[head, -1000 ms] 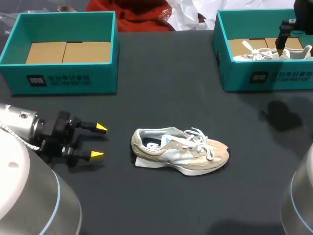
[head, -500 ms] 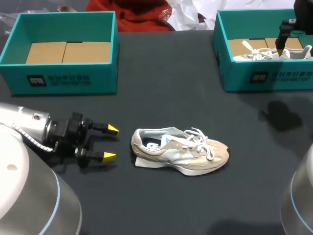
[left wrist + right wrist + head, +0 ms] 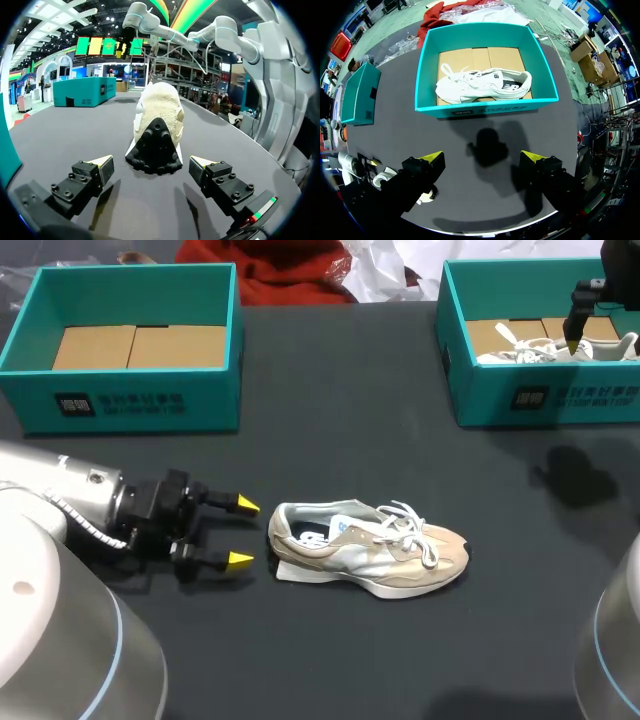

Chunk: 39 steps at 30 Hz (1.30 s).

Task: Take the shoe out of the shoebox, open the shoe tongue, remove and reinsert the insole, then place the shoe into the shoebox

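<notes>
At your far left the teal shoebox (image 3: pixel 130 340) sits at the back of the dark table (image 3: pixel 330 440), and you see brown card lining its floor. In front of it your left arm comes in low over the table, and its left gripper (image 3: pixel 240 532) points to the right with its fingers spread wide, holding nothing. Just ahead of those yellow tips lies the beige shoe (image 3: pixel 370 550), upright on its sole near the middle of the table, heel toward the gripper and toe pointing right, white laces loose on top.

From the left wrist camera you look straight at the heel of the beige shoe (image 3: pixel 157 115). The left gripper (image 3: pixel 150 162) has one finger out to each side of the black heel tread, and neither finger touches it.

Farther right, at the back of the table, stands the second shoebox (image 3: pixel 540 400), also teal, with a white shoe (image 3: pixel 555 348) upright on its sole on the card floor. Your right gripper (image 3: pixel 573 340) hangs over the table in front of that box at the right edge.

From the right wrist camera you look down from well above. The right gripper (image 3: pixel 482 159) is wide apart and empty. Ahead of it the second shoebox (image 3: pixel 485 107) holds the white shoe (image 3: pixel 482 85), lying lengthwise across the box, and the gripper's shadow falls on the table in front of the box.
</notes>
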{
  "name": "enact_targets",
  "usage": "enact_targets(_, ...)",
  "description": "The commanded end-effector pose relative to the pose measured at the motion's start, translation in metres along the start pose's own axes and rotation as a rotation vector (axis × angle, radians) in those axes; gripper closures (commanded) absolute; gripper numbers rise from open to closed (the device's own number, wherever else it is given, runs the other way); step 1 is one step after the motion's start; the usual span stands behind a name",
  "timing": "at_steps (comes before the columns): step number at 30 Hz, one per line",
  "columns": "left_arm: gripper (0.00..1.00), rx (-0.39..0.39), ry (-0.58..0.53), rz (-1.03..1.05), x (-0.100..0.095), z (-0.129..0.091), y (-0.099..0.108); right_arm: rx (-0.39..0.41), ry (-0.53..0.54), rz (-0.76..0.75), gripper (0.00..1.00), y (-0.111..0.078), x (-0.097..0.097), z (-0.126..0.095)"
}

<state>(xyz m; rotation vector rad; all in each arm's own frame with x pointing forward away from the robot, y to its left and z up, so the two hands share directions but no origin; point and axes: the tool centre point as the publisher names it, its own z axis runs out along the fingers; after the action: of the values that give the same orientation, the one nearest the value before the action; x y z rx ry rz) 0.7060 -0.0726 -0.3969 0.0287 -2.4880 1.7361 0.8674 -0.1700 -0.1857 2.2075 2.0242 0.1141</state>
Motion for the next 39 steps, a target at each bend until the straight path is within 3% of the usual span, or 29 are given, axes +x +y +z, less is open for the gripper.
enact_targets(1,0.00,-0.010,0.000,0.005,0.003,0.008,-0.002,-0.001,0.001,0.000,0.00,-0.001,0.000,0.000)
enact_targets(39,0.00,-0.024,-0.004,-0.006,0.004,0.047,-0.007,-0.001,0.001,0.000,0.00,-0.001,0.000,0.000)
